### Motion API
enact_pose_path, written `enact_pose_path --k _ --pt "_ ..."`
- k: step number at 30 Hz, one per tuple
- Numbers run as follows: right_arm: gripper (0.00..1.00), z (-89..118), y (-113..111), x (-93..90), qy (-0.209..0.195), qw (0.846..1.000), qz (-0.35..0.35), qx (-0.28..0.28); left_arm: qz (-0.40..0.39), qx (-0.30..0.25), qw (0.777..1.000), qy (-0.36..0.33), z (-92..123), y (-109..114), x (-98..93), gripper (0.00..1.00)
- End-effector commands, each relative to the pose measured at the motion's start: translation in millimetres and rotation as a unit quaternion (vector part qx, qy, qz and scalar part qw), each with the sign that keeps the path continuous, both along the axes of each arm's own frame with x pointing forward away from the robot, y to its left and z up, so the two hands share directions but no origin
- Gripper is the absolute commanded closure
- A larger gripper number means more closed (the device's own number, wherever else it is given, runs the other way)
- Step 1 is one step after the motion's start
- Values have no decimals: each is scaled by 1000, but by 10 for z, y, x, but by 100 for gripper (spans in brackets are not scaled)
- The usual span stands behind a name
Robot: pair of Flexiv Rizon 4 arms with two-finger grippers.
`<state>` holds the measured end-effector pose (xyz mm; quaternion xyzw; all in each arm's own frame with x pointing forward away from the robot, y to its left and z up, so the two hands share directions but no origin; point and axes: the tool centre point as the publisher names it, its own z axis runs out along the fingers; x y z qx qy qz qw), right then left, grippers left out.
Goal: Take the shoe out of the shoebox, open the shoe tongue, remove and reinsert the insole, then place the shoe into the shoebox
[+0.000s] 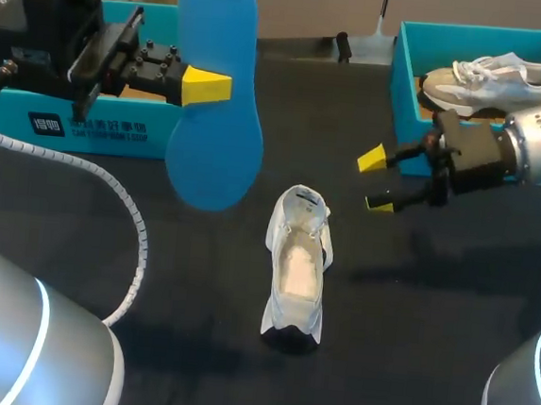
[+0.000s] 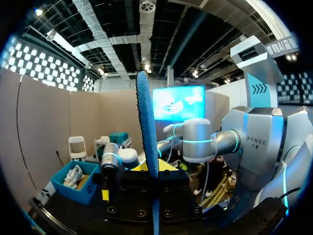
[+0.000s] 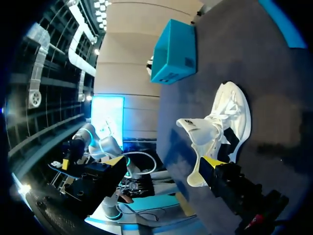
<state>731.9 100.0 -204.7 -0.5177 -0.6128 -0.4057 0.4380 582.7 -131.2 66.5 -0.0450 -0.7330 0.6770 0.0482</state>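
- Where the black table (image 1: 450,313) lies nearest the robot, the white shoe (image 1: 296,262) stands upright on its sole near the middle, opening upward; the right wrist view shows its tongue (image 3: 198,128) standing up clear of the opening
- A spiral-wrapped cable (image 1: 133,238) curves across the near left part of the table, well apart from the shoe
- Just beyond the shoe and to its right, the right gripper (image 1: 377,181) hangs above the table, its fingers spread wide with nothing between them; in its own wrist view one yellow fingertip (image 3: 211,164) sits close beside the shoe's collar, and I cannot tell whether it touches
- Farther back on the left, the left gripper (image 1: 210,86) is up in the air, clamped on the blue insole (image 1: 213,150) near its narrow waist; the insole stands on end with its broad face to the head camera, and the left wrist view shows it edge-on between the fingers
- Farthest off sit two teal boxes: the left shoebox (image 1: 87,130) behind the left arm, and the right shoebox (image 1: 405,72), which holds a second shoe (image 1: 495,78), grey and white
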Motion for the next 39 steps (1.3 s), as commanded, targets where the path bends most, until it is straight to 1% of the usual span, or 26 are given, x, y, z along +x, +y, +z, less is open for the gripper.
enact_pose_path --k 1,3,4,5,6,7,18,19,20,21,22,23,24,25,26,27,28,29,30,39 --pt "0 91 -24 117 -1 1000 6 10 -12 32 994 -107 -63 -59 206 100" --pt "0 117 -7 165 -2 1000 2 6 -8 47 981 -188 -114 -73 271 100" --pt "0 134 8 186 -1 1000 5 11 -22 16 977 -210 -136 -78 304 100" --pt "0 134 8 186 -1 1000 5 11 -29 9 953 -303 -142 -60 357 100" --pt "0 134 8 186 -1 1000 5 11 -48 -12 926 -373 -158 -49 372 100" --pt "0 134 8 186 -1 1000 5 11 -63 -13 900 -431 -176 -26 402 100" --pt "0 134 8 186 -1 1000 5 11 -63 -13 900 -431 -176 -26 402 100" --pt "0 134 8 186 -1 1000 5 11 -80 -30 888 -452 -181 -27 408 100" --pt "0 154 22 200 -2 1000 -2 10 -84 -35 886 -454 -192 -23 417 100" --pt "0 180 38 209 -5 1000 -20 10 -85 -27 848 -523 -214 -18 465 100" --pt "0 211 34 223 -8 999 -30 18 -91 -52 842 -530 -229 -6 487 100" --pt "0 235 33 230 -10 999 -32 22 -96 -42 828 -551 -244 -5 509 100" --pt "0 277 36 249 -14 999 -47 21 -104 -57 790 -602 -279 -14 532 100" --pt "0 310 35 271 -15 998 -57 27 -101 -61 771 -625 -306 -10 556 100" --pt "0 347 38 296 -18 997 -59 35 -104 -55 725 -678 -352 -18 584 100" --pt "0 368 44 315 -19 997 -62 37 -103 -70 700 -703 -379 -14 584 100" --pt "0 402 52 358 -19 997 -69 42 -106 -85 701 -700 -420 -3 616 100" --pt "0 443 63 410 -18 995 -73 63 -106 -85 701 -700 -420 -3 616 100" --pt "0 453 66 437 -12 995 -80 65 -106 -85 701 -700 -420 -3 616 100" --pt "0 453 66 437 -12 995 -80 65 -106 -85 701 -700 -420 -3 616 100"
